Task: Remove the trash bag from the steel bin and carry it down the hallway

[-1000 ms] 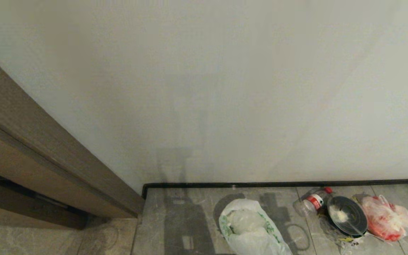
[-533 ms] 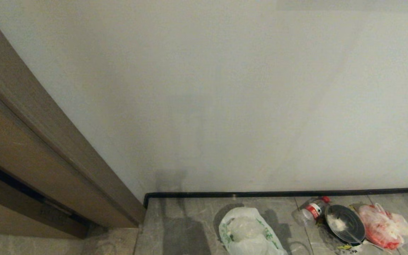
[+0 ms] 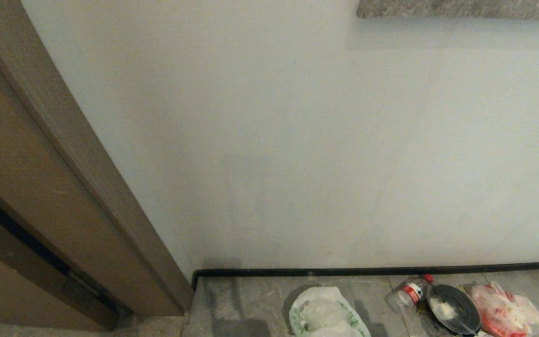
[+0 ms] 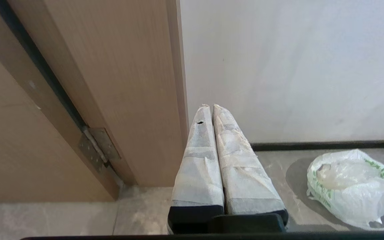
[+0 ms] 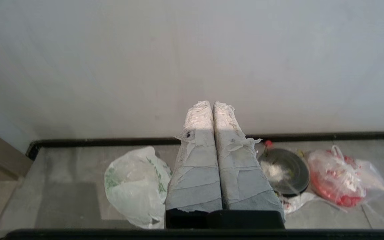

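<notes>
Here the trash bag lies slumped on the grey floor tiles by the white wall's black baseboard, well left of a dark bowl, a plastic bottle and a pinkish-red bag. Both the left gripper and right gripper are clenched with nothing between the fingers, held above the floor.

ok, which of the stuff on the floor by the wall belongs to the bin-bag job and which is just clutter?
Job:
- translucent white crinkled plastic trash bag with green print, lying on the grey marbled hallway floor tiles; no steel bin in view

Clutter:
- clear plastic bottle, red cap
- small dark round bowl
- pinkish-red plastic bag
</notes>
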### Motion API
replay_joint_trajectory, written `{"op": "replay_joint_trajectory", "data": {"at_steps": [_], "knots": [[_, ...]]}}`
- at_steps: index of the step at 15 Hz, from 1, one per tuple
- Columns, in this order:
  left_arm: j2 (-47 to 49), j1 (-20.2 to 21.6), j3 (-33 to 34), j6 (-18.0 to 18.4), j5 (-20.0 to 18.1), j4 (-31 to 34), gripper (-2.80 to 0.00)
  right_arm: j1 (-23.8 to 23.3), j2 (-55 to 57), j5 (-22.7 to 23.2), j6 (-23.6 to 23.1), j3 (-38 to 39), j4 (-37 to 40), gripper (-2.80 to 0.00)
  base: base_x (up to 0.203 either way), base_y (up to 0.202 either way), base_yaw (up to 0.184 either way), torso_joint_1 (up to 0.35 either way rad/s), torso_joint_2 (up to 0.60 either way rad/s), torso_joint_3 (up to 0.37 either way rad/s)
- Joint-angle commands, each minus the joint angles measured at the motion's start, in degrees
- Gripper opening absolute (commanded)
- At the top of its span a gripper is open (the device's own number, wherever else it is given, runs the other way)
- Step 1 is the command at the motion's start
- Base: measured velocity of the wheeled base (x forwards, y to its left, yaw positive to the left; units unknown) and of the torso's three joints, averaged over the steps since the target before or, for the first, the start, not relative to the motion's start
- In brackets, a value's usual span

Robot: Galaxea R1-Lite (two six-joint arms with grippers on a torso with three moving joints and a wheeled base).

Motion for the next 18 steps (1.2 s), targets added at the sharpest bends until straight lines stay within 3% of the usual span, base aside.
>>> {"op": "replay_joint_trajectory", "data": {"at_steps": [1,10,18], "knots": [[-0.02,0.00,0.00,-0.02,0.01,-0.01,-2.80,0.02,0.10,0.00,0.05,0.00,0.00,-2.80,0.000,0.000,0.000,0.004,0.00,0.206],[-0.02,0.00,0.00,-0.02,0.08,-0.01,-2.80,0.00,0.10,0.00,0.22,0.00,0.00,-2.80,0.000,0.000,0.000,0.002,0.00,0.202],[-0.02,0.00,0.00,0.16,0.00,-0.01,-2.80,0.07,0.10,-0.09,0.49,0.00,-0.08,-2.80,0.000,0.000,0.000,0.001,0.00,0.039]]}}
